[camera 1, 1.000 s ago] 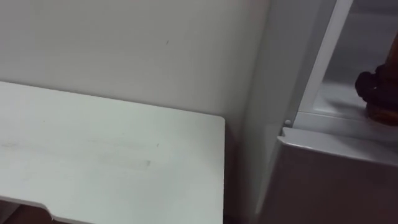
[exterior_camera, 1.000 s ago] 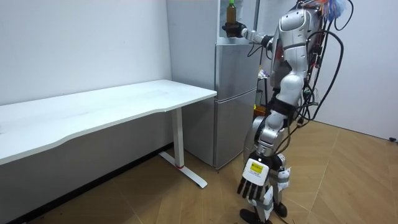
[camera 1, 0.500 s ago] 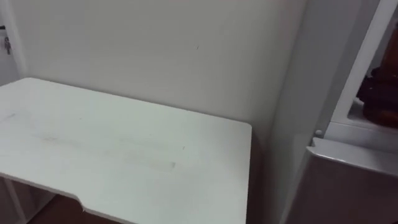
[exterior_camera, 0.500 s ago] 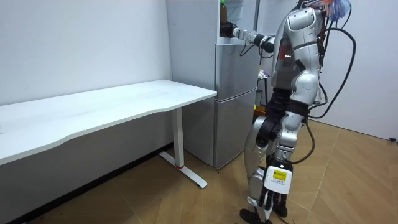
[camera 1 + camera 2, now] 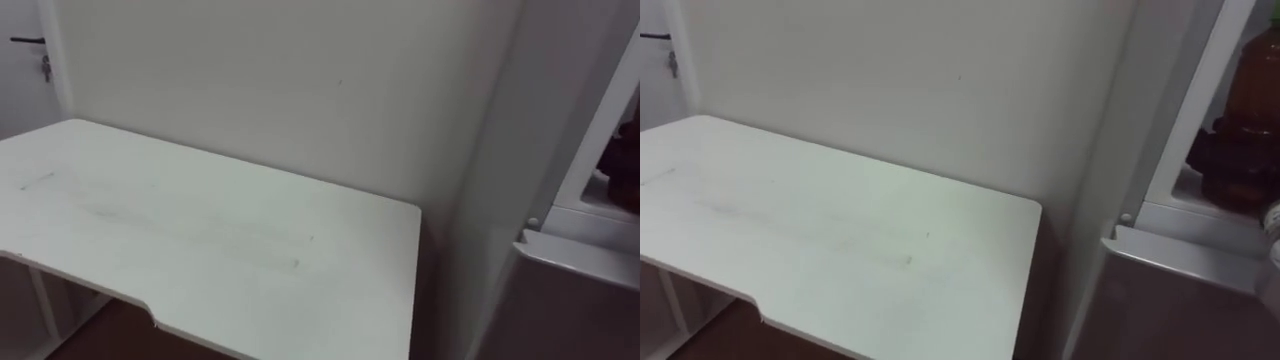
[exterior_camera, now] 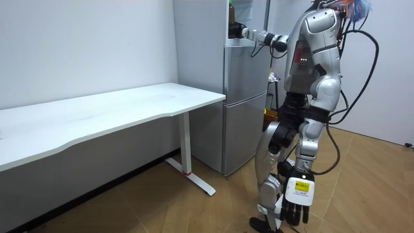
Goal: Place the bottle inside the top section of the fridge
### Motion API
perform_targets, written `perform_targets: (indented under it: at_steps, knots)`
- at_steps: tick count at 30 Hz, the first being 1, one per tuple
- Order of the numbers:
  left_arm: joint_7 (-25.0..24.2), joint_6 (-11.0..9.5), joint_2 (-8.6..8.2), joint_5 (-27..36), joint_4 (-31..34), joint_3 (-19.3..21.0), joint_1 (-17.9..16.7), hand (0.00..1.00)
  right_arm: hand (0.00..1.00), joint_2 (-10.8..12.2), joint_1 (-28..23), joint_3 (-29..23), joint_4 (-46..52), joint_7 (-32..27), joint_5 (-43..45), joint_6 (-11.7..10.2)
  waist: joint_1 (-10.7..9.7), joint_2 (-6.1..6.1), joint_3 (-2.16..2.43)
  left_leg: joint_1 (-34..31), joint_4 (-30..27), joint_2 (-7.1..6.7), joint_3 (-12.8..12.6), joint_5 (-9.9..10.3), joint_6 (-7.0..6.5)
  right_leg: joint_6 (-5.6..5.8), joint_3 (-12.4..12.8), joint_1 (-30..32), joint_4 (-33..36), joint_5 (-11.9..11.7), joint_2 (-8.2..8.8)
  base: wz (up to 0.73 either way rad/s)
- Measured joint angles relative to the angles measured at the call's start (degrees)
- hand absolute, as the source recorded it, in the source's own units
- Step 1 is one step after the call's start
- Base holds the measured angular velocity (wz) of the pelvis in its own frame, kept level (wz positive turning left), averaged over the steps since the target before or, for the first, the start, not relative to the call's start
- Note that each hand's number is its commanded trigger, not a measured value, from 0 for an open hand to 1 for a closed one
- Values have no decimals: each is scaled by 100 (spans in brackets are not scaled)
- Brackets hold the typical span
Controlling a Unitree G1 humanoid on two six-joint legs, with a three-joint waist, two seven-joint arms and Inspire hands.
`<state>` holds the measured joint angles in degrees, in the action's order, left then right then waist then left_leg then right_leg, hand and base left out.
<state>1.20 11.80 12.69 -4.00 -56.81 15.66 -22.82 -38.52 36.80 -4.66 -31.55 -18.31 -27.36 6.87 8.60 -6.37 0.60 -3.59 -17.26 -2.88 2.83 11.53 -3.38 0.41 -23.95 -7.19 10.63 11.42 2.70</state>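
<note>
The robot has swung its body to the room view's right beside the fridge, its left robot hand hanging low with loose fingers. The right robot hand, still wrapped round the bottle, has brought it inside the open upper compartment, so setting down seems next.

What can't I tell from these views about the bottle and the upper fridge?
Whether the bottle is set down yet: in the right eye view the right hand is still curled round it, above its base.
Its cap: cut off by that view's top edge.
The inside of the upper fridge: cut off by the right edge in both eye views, too small in the room view.
The palm of the left hand: room view, turned away.
</note>
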Motion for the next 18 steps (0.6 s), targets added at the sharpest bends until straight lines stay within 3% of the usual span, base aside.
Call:
perform_targets:
  at_steps: [5, 8, 18]
  knots:
    - [146, 98, -1, 2, 74, 0, 0, 0, 0, -65, 125, -114, -487, 175, -59, -108, 8, 71, 5, -159, -164, -24, 133, 23, 27, -2, 4, 37, 8, -1, -20, 15]
    - [282, 214, 0, 8, 246, -9, 22, 0, 0, -234, 151, -104, -701, 223, 17, -119, 98, 153, 5, -256, -260, -58, 242, 12, 22, -4, 38, 89, 8, -3, -18, 17]
    - [366, 316, -4, 11, 506, -11, 77, 0, 0, -267, 243, -111, -907, 298, 82, -204, 138, 159, 3, -423, -367, -40, 222, -46, 45, -97, 53, 182, -103, 5, -51, 2]
